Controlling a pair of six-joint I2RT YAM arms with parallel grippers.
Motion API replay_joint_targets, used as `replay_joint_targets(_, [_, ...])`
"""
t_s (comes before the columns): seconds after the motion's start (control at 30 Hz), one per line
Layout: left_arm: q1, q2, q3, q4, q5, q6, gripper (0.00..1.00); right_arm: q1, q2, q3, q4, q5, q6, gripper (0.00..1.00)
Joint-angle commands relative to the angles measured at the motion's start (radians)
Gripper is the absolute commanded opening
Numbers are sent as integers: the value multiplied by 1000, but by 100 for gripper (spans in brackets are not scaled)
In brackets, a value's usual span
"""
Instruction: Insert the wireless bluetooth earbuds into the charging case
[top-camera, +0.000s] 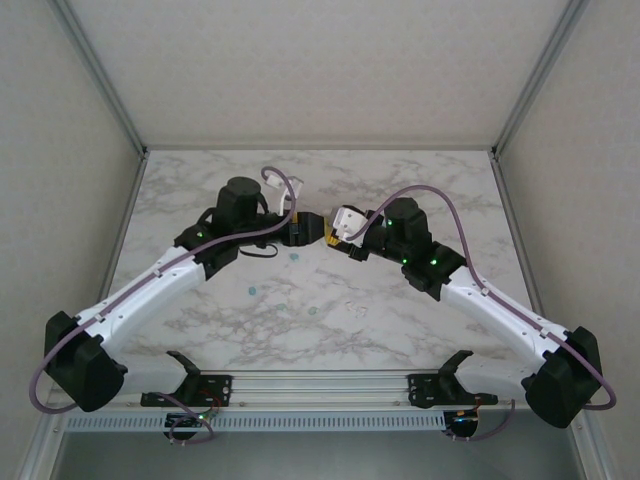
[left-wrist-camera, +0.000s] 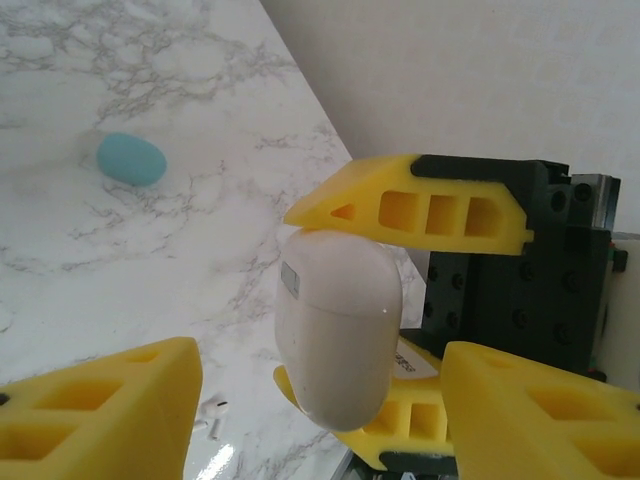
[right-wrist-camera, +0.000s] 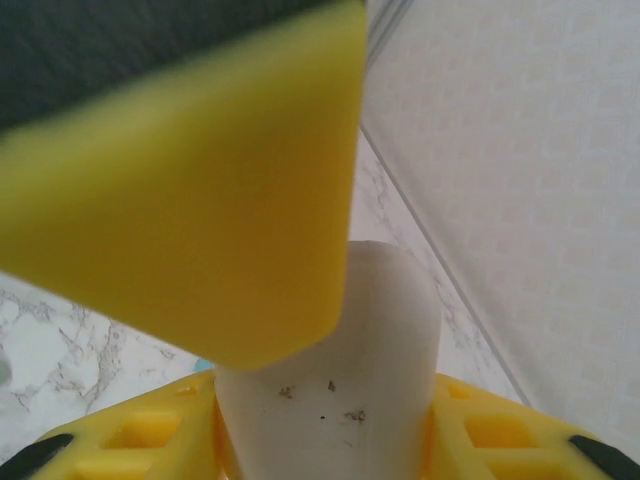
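The step in hand looks like readying the case (left-wrist-camera: 335, 340), not yet loading it. The right fingers (left-wrist-camera: 420, 205) are clamped on the white case, one above and one below, and seem to hold it clear of the table (left-wrist-camera: 150, 260). The lid looks closed.

The left fingers (left-wrist-camera: 110, 400) stand about half open on either side of the case. There is a gap on each side and they grip nothing.

No bud is in hand. A teal spot (left-wrist-camera: 130, 158) lies on the table well beyond the case, and a white bud (left-wrist-camera: 215, 415) lies beneath it, near the left fingers. Both are apart from all the fingers.

Next, I judge, the left fingers must take hold of the case squarely, probably to get the lid open, without twisting it out of the right grip. After that a bud can be fetched.
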Motion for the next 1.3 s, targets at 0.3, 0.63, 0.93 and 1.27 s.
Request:
replay_joint_targets(0.3, [-18,40,58,-8,36,39,48,10,2,4,48,-28,45,38])
replay_joint_targets(0.63, [-22,60,75,-47,63,65,36,10,9,9,47,-16,54,38])
replay_joint_targets(0.93, [-25,73,95,-82,64,88,27,9,8,13,31,-10,43,39])
replay_joint_targets(1.27, [-25,4,58,-26,-18,106,12,9,-42,40,-36,17,124,64])
